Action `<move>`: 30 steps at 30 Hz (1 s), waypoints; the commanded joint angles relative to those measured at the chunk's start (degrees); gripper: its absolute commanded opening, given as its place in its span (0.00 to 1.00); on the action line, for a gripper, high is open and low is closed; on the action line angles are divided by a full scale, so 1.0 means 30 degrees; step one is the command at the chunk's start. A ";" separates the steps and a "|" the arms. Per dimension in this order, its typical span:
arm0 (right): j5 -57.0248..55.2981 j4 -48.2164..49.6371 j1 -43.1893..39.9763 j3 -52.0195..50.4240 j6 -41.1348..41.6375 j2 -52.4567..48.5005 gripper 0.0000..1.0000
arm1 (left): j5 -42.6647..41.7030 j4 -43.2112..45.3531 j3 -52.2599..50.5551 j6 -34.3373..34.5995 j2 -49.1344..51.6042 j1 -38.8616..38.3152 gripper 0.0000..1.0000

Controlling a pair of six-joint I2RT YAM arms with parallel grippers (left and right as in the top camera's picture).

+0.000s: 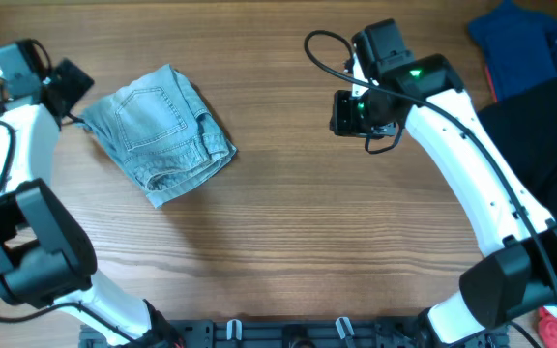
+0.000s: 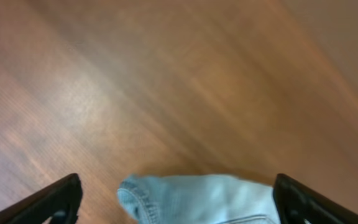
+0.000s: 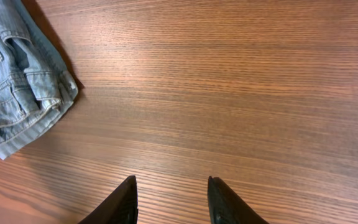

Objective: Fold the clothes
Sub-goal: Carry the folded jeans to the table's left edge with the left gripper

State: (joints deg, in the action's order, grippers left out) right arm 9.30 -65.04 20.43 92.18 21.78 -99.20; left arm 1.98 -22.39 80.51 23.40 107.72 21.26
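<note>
The middle of the table is bare wood from near edge to far edge, a wide lane for either arm. Toward the far left corner the folded shorts lie flat, and the left gripper straddles their corner. A black garment covers the right edge, and a blue garment fills the far right corner. The right gripper hangs over bare wood.

White links, black joints, cables and fingers.

A royal-blue garment lies beside a large black garment on the wooden table.
</note>
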 commanded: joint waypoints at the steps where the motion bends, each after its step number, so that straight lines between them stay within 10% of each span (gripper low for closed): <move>1: -0.0313 -0.0109 -0.0015 0.0022 -0.0270 0.0015 0.37 | -0.5821 -0.0495 0.0583 -0.0736 -0.0678 -0.0372 1.00; 7: -0.0313 0.0459 -0.0015 0.0022 -0.0270 0.0015 0.43 | -0.9653 -0.3388 0.0576 -0.0765 -0.0656 -0.4510 1.00; 18: -0.0306 -0.0117 -0.0015 0.0022 -0.0372 0.0015 0.44 | -0.5923 -0.4568 0.0109 -0.1814 0.0882 -1.1868 1.00; 30: -0.0313 -0.0612 -0.0015 0.0022 -0.0765 0.0015 0.45 | -0.3971 -0.7111 0.0109 -0.1654 0.3592 -1.0863 1.00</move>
State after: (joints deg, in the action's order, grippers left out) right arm 8.93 -66.85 20.43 92.18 20.29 -99.22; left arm -14.74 -42.13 81.38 19.11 117.91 -15.22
